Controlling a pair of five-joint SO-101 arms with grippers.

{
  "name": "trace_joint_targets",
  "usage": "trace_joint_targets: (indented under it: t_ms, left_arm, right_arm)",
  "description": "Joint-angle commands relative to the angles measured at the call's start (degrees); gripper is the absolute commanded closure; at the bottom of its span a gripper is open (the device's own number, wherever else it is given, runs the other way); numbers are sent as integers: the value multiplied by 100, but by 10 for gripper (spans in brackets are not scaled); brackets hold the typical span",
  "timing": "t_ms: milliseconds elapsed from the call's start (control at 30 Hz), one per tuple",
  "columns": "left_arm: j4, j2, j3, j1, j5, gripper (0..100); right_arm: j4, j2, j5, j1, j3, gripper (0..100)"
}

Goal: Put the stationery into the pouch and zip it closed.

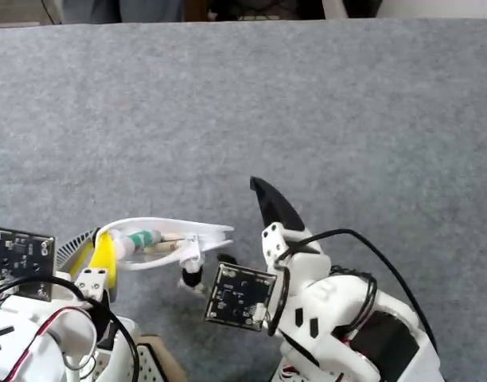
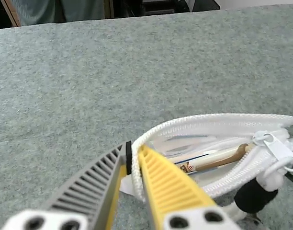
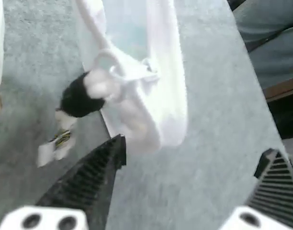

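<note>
Pen (image 2: pixel 218 160) in pouch (image 1: pixel 168 239), zip (image 2: pixel 208 120) open, closing remains; left gripper (image 2: pixel 133 155) pinches 9 o'clock end, right gripper (image 3: pixel 194 151) wide at 3 o'clock

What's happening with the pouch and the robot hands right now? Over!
Left gripper shut on pouch end. Right gripper open, near the zipper pull. Pouch unzipped, pens inside.

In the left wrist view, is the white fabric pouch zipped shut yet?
No, the white fabric pouch gapes open along its zipper, with a brown-and-white pen visible inside.
</note>
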Motion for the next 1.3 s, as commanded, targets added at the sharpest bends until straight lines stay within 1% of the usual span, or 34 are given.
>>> trace_joint_targets:
  t_ms: [0,67,133,200,300,367,500,633,1000,1067,1200,1267]
  left_arm:
    - [-123,53,75,84,-9,973]
    - [-123,53,75,84,0,973]
    - [-149,44,75,84,9,973]
    - [-141,44,75,84,9,973]
    - [-123,53,84,92,9,973]
    - [-123,53,84,92,9,973]
    - [-149,53,163,92,9,973]
    - [-149,53,171,92,9,973]
    - [-176,35,84,84,18,965]
    - [-185,9,-57,84,18,923]
    - [-141,35,-488,84,18,787]
    - [-141,44,-611,84,18,749]
  right_arm:
    - [-193,4,53,-26,-382,576]
    - [-202,13,44,-53,-391,576]
    - [-431,57,-35,-132,-321,584]
    - [-941,57,-422,-229,-75,618]
    - [-1556,13,-1116,-255,145,721]
    - [-1635,4,-1398,-255,171,795]
    - [-1626,4,-1503,-264,171,907]
    - [-1618,4,-1486,-264,180,982]
    - [-1600,4,-1468,-246,479,986]
    - [-1503,4,-1468,-237,462,986]
    - [-1275,4,-1468,-237,488,986]
    - [-1240,4,-1477,-237,488,986]
